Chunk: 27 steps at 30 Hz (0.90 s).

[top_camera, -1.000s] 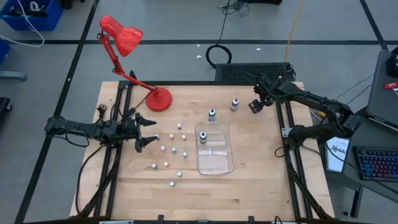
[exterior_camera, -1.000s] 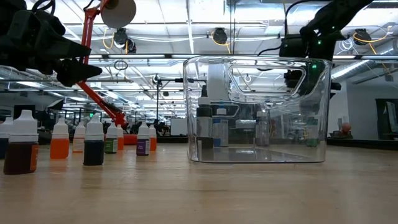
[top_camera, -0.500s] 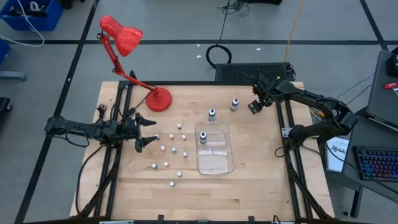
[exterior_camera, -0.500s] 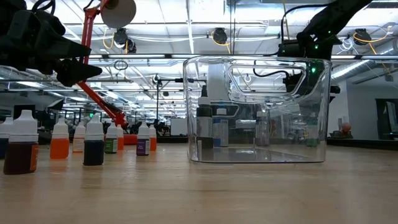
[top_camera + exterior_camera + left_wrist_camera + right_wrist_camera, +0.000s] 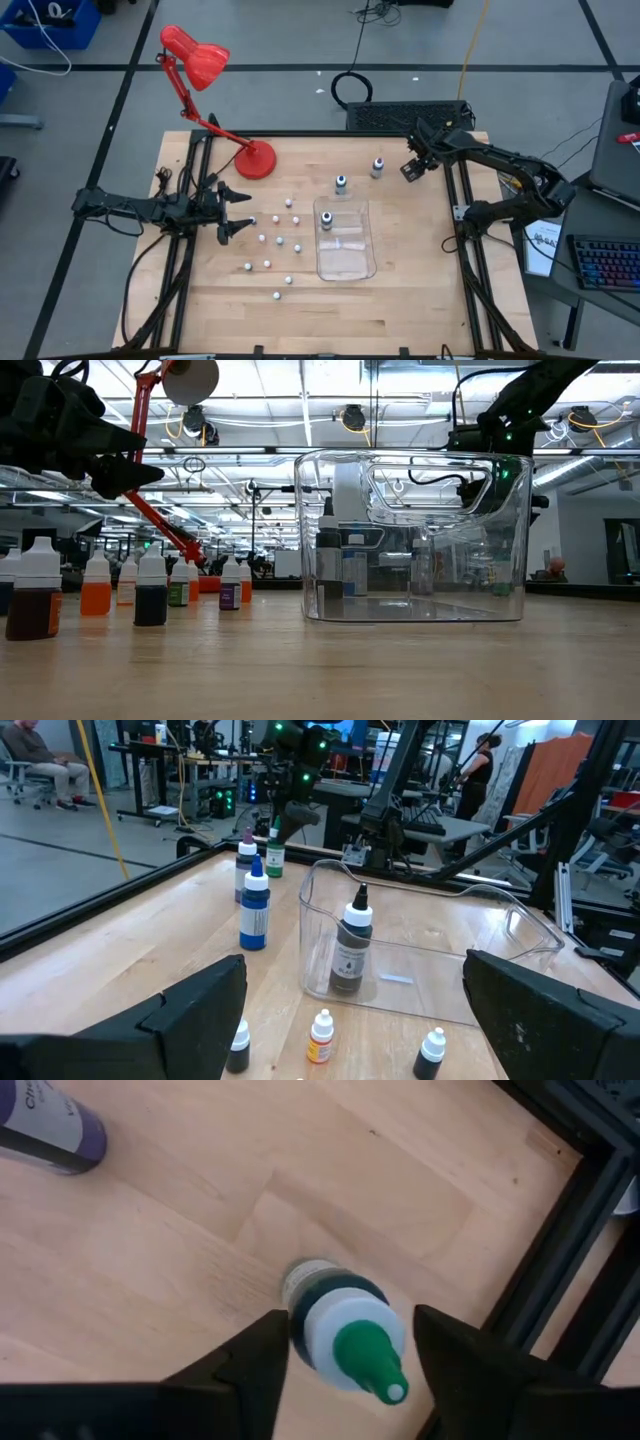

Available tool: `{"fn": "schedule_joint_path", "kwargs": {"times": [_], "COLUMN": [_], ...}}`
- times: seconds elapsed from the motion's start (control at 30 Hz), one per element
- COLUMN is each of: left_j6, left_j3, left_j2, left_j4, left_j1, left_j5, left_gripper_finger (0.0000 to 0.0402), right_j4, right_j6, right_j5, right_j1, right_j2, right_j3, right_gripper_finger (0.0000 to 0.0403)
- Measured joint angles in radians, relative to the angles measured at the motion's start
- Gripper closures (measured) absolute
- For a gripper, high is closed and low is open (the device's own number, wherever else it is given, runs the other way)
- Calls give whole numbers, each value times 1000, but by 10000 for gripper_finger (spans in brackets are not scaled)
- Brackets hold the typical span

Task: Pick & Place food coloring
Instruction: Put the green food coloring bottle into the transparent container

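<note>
right wrist view: the right gripper (image 5: 340, 1365) points down at the table, its two dark fingers (image 5: 250, 1360) parted around a green-tipped bottle (image 5: 345, 1335) that stands upright between them. gaps show on both sides, so nothing is gripped. just beyond that bottle, a purple-labelled bottle (image 5: 45, 1125) stands on the wood, and the table's black frame rail (image 5: 560, 1230) runs past on the other side.

in the high view the right gripper (image 5: 411, 168) hangs at the table's far right corner, a bottle (image 5: 378, 167) just beside it toward the middle. farther along stands a blue-topped bottle (image 5: 341, 184), then the clear tray (image 5: 350, 260) with one dark bottle (image 5: 326, 220) upright in its far end.

the left gripper (image 5: 232, 211) waits at the left edge, fingers spread wide and empty, with the tiny bottles (image 5: 279, 238) scattered on the wood between it and the tray. a red lamp (image 5: 196, 55) stands behind them.
</note>
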Motion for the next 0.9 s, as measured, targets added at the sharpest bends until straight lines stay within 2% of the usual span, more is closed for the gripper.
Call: {"fn": "schedule_joint_path", "kwargs": {"times": [0.17,0.23,0.43,0.6,0.77,0.9], "left_j6": [0,0,0,0,0,0], "left_j3": [0,0,0,0,0,0], "left_j2": [0,0,0,0,0,0], "left_j4": [0,0,0,0,0,0], "left_j1": [0,0,0,0,0,0], "left_j5": [0,0,0,0,0,0], "left_gripper_finger": [36,36,36,36,36,36], "right_j4": [20,25,25,13,-40,-48], "right_j6": [-25,-45,-92,-86,-36,8], "right_j5": [-3,-3,-6,-76,-80,-76], "right_j1": [0,0,12,80,199,361], "right_j2": [-3,0,-7,-74,-155,-179], "right_j3": [4,4,3,29,133,245], "right_gripper_finger": [279,295,295,295,295,295]}}
